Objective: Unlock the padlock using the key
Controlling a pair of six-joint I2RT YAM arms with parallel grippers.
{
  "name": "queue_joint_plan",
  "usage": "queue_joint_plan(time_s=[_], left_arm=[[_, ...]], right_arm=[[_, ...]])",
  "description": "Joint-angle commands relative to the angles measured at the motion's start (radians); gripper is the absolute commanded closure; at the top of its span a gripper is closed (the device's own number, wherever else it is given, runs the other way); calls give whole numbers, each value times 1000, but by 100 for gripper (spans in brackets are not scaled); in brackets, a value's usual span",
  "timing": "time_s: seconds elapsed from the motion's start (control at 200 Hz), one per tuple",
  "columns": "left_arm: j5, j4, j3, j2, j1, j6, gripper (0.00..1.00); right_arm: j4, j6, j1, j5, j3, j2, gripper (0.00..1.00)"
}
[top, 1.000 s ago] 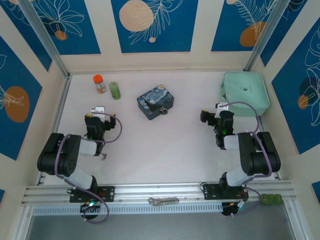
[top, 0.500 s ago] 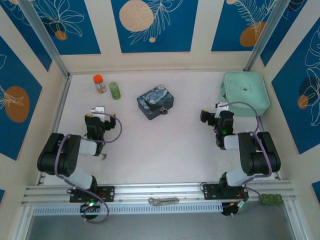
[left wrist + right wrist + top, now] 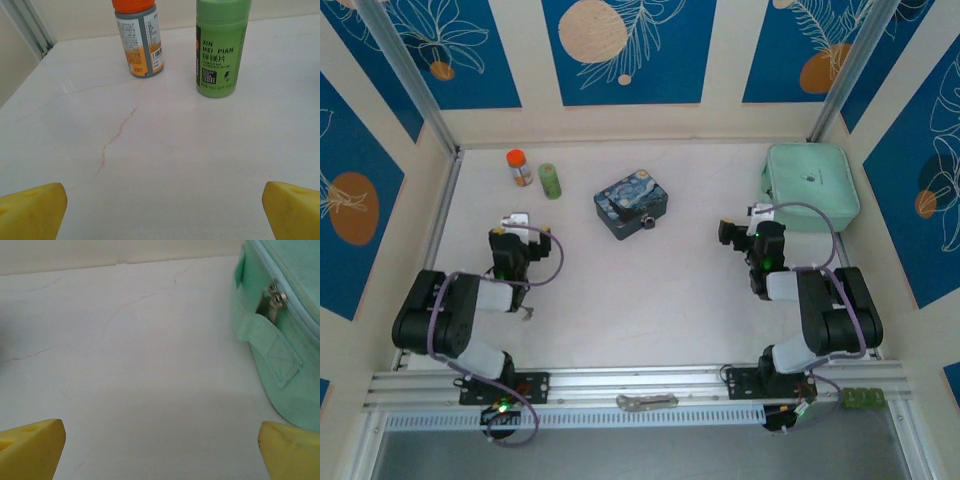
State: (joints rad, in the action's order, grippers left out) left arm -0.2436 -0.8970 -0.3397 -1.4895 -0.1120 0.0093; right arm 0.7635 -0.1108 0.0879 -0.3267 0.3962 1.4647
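Note:
The padlock (image 3: 648, 222) is a tiny dark block with a silver shackle, against the front right corner of the blue starry tin (image 3: 632, 204). A tiny pale sliver that looks like the key (image 3: 527, 313) lies on the table beside my left arm's elbow. My left gripper (image 3: 516, 224) (image 3: 165, 212) hangs left of the tin, open, with bare table between its yellow fingertips (image 3: 32, 207). To the right of the tin my right gripper (image 3: 742, 230) (image 3: 160, 450) is open too, its yellow fingertips (image 3: 30, 445) over bare table.
An orange-capped bottle (image 3: 138, 37) and a green bottle (image 3: 219, 47) stand ahead of the left gripper. A mint green zip case (image 3: 285, 330) lies just right of the right gripper. A silver wrench-like piece (image 3: 645, 402) rests on the front rail.
The right gripper has barely moved. The left arm has barely moved. Both grippers stay open.

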Motion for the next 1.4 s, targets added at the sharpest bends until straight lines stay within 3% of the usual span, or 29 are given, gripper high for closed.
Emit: queue_joint_plan(time_s=[0.0, 0.12, 0.255, 0.34, 0.415, 0.535, 0.695, 0.765, 0.955, 1.285, 1.395], left_arm=[[-21, 186, -59, 159, 11, 13, 0], [-34, 444, -130, 313, 8, -2, 0], [-39, 927, -278, 436, -5, -139, 0], [-87, 1247, -375, 468, -11, -296, 0], [-132, 1524, -428, 485, -11, -511, 0], [-82, 1775, -413, 497, -14, -803, 0], [-23, 1875, -357, 504, -14, -1001, 0], [3, 1883, -324, 519, -14, -1068, 7], [100, 1771, -236, 491, -15, -1121, 26], [159, 1556, -203, 336, -53, -1176, 33], [153, 1516, -225, 273, -68, -1166, 41]], right_arm=[[-109, 54, 50, -101, 45, -121, 1], [-251, 37, 81, -105, 107, -198, 1], [-516, -58, 154, -98, 211, -218, 0], [-594, -82, 255, -118, 230, -216, 1], [-647, -117, 346, -123, 250, -202, 0], [-704, -123, 469, -154, 298, -154, 0], [-790, -112, 565, -200, 397, -68, 1], [-821, -129, 587, -201, 432, -39, 1], [-819, -152, 633, -207, 452, 6, 1], [-837, -125, 662, -230, 484, 36, 1], [-842, -124, 671, -237, 491, 44, 1]])
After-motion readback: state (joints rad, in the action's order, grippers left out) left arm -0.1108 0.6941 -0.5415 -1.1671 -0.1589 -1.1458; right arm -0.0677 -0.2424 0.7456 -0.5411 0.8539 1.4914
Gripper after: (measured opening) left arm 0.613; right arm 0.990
